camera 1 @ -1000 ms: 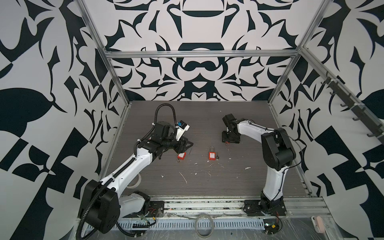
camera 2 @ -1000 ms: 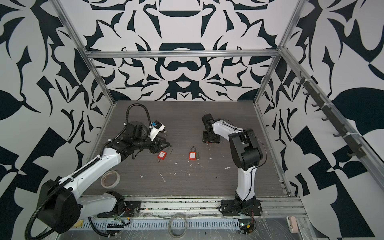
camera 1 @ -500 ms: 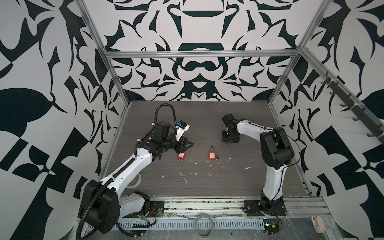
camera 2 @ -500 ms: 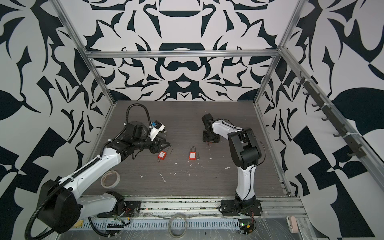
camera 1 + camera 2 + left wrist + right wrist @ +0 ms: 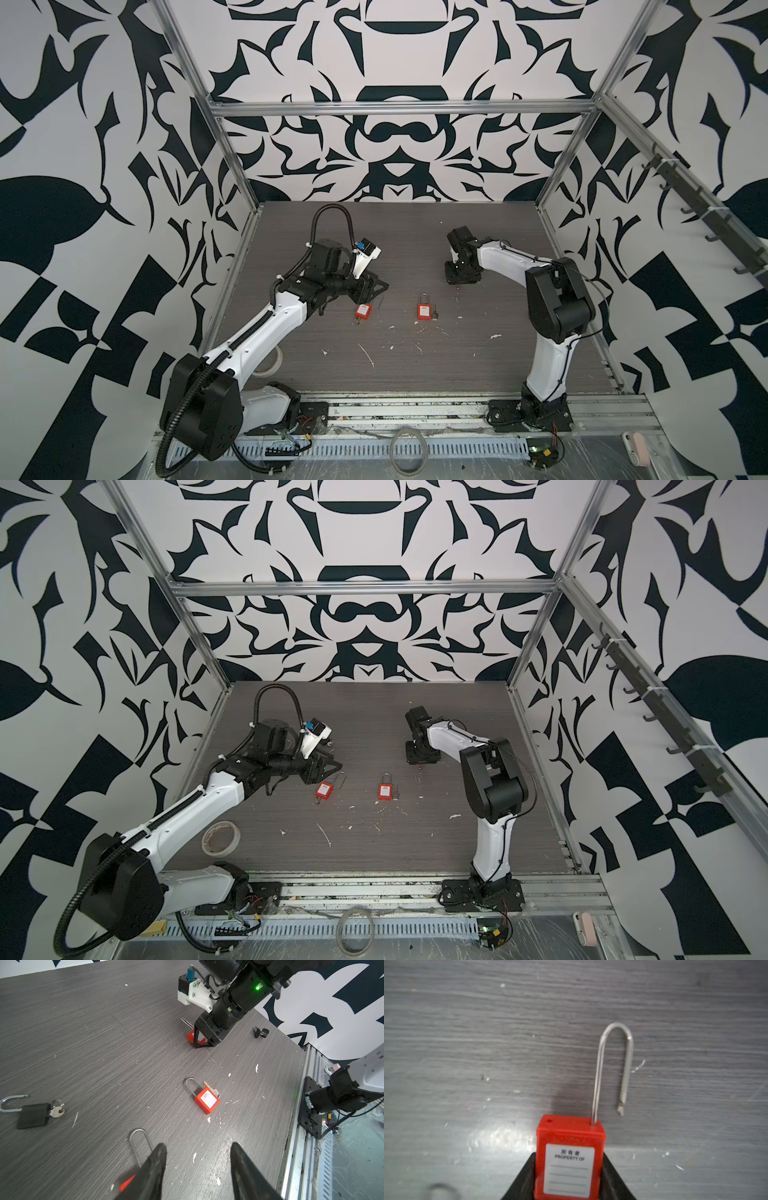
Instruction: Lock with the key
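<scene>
- A dark wood-grain table, flecked with white scraps, sat between walls of bold black-and-white pattern.
- In both top views the left gripper hung well above the table, just beside the left red padlock. The middle red padlock lay flat near the centre, with the key just beside its body. The right gripper pointed straight down at the table, farther back. A tape roll lay by the left arm.
- In the left wrist view the left gripper's fingers stood apart with nothing between them, released. The left red padlock's body poked out from under one finger, its shackle flat on the table. A black padlock lay off to one side with its shackle swung open and a ringed key in its base.
- In the right wrist view the right gripper was grasping the open red padlock (its label read PROPERTY OF), one finger tight against each side of the body. The steel shackle had its free end out of the body.
</scene>
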Controlling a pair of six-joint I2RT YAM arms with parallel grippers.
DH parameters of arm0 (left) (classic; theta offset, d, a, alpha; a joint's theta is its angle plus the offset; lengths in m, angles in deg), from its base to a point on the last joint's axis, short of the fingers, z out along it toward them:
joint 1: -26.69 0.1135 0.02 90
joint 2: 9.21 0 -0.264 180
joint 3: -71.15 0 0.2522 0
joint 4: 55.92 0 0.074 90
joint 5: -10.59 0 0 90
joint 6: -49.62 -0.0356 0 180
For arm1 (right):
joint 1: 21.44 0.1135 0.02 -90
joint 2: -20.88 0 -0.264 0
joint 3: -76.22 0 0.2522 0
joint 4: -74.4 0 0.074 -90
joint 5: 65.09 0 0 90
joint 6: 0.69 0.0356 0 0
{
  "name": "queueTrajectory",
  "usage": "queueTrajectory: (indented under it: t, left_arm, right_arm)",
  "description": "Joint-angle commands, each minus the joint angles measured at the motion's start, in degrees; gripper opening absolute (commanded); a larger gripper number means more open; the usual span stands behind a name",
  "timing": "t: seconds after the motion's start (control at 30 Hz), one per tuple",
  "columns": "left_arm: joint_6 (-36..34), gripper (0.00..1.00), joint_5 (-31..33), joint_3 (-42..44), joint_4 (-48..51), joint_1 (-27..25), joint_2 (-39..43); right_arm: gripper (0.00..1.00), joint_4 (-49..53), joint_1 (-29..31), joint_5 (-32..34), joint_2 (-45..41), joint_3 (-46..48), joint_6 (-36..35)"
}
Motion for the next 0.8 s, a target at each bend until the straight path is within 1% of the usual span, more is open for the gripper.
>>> queueTrajectory:
  t: [0.0,0.13,0.2,0.27,0.33,0.37,0.5,0.53,0.67,0.77]
  left_arm:
    - [-1.2,0.53,-2.7,-1.5,-0.4,0.0,0.4]
    - [-3.3,0.53,-7.0,-1.5,-0.8,0.1,1.1]
    - [-5.7,0.53,-9.3,-1.8,-0.7,0.0,1.2]
    - [-9.5,0.54,-14.2,-2.8,-0.3,0.0,1.0]
    - [-12.7,0.53,-17.4,-3.7,-0.2,0.1,0.7]
    - [-14.2,0.53,-18.6,-4.1,-0.4,0.0,0.5]
    - [-20.0,0.54,-22.1,-6.6,-0.6,0.0,-0.8]
    - [-21.2,0.53,-23.1,-7.7,-0.5,0.0,-2.9]
    - [-25.4,0.53,-24.4,-12.0,2.1,-1.1,-6.7]
    - [-27.2,0.54,-23.7,-13.4,2.6,-2.7,-8.7]
  right_arm:
    - [0.39,0.8,-0.2,-2.5,-6.1,0.8,-8.1]
    - [0.38,1.3,-0.1,-7.1,-13.3,3.9,-16.3]
    - [0.38,1.7,0.1,-12.3,-18.1,6.2,-21.2]
    - [0.37,2.0,0.6,-18.5,-23.5,8.9,-26.4]
    - [0.36,1.8,1.7,-21.8,-28.9,11.4,-31.3]
    - [0.36,1.3,2.4,-22.8,-32.7,13.4,-34.5]
    - [0.35,-0.4,4.3,-24.4,-43.4,18.8,-42.0]
    - [0.35,-0.4,4.8,-25.0,-45.5,19.7,-43.1]
    - [0.34,1.5,7.0,-27.6,-50.6,20.5,-45.3]
    - [0.33,3.2,9.9,-27.3,-51.6,20.2,-46.4]
